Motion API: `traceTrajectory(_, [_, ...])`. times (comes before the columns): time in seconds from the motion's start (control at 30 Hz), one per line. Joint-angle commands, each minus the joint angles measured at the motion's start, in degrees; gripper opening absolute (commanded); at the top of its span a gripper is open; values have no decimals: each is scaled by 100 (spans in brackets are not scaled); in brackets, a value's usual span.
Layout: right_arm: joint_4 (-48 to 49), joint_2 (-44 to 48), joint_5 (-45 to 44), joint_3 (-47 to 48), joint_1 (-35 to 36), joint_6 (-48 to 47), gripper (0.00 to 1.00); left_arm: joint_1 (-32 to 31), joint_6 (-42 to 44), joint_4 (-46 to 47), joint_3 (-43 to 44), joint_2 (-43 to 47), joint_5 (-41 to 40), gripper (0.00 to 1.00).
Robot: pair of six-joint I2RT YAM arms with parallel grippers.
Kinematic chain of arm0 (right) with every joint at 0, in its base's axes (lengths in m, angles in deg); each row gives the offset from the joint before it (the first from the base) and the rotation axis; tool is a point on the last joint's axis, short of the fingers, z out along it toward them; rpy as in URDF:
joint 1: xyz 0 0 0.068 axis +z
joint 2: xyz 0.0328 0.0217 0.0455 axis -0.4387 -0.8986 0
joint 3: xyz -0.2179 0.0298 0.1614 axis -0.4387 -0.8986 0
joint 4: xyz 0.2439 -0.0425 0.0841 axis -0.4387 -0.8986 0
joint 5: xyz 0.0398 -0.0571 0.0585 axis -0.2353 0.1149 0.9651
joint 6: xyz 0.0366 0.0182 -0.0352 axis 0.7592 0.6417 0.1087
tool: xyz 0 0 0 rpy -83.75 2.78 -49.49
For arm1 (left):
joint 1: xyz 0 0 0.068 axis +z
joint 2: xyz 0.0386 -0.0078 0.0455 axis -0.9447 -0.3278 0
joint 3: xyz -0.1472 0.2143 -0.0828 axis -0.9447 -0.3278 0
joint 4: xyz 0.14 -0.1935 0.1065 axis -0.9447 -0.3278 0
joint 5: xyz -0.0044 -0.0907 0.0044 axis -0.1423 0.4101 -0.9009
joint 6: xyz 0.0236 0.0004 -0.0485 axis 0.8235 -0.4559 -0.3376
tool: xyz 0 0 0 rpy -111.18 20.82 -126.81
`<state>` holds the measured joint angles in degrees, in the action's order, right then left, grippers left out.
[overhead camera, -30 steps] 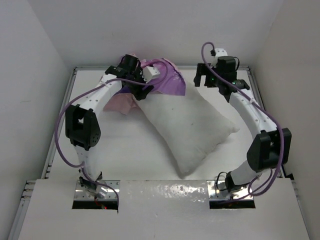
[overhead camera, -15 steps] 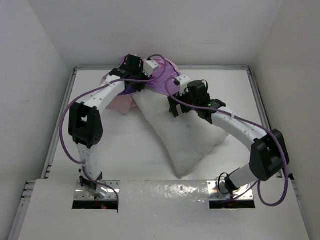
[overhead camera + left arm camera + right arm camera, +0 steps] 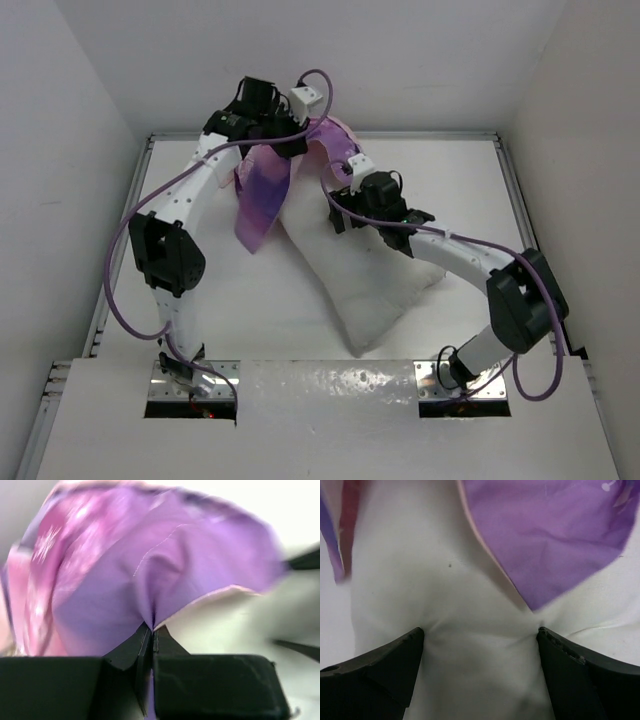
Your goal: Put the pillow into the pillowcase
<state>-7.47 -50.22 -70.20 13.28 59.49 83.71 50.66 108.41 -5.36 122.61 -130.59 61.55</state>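
The thin pink-and-purple pillowcase point(image 3: 262, 195) hangs clamped in my left gripper point(image 3: 152, 630); next, I reckon, my wide-apart right gripper point(image 3: 480, 632) must pinch the plump white pillow point(image 3: 370, 290).

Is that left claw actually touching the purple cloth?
Touching. The left wrist view shows the left gripper shut on a fold of the pillowcase.
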Motion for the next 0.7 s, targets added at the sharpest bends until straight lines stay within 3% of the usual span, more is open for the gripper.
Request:
traceTrajectory(0.0, [1046, -427, -46, -87, 80, 509, 89, -1, 332, -568, 416, 280, 1236, 0])
traceTrajectory(0.03, [1387, -489, -37, -96, 89, 684, 78, -1, 463, -664, 407, 315, 1402, 0])
traceTrajectory(0.07, [1530, -611, -28, -79, 89, 790, 53, -1, 560, -874, 381, 324, 1491, 0])
traceTrajectory(0.2, [1961, -840, 25, 376, 80, 1071, 0, -18, 1070, -1499, 547, 412, 2141, 0])
traceTrajectory(0.43, [3882, -797, -184, 897, 80, 1704, 0, -194, 956, -1640, 1311, 508, 1879, 0])
traceTrajectory(0.53, [4674, -893, -588, 1002, 115, 2030, 0, -282, 1096, -1763, 1610, 544, 2246, 0])
traceTrajectory(0.67, [4994, -1367, -1299, 1571, 238, 2057, 0, -598, 1649, -2202, 2032, 517, 2652, 0])
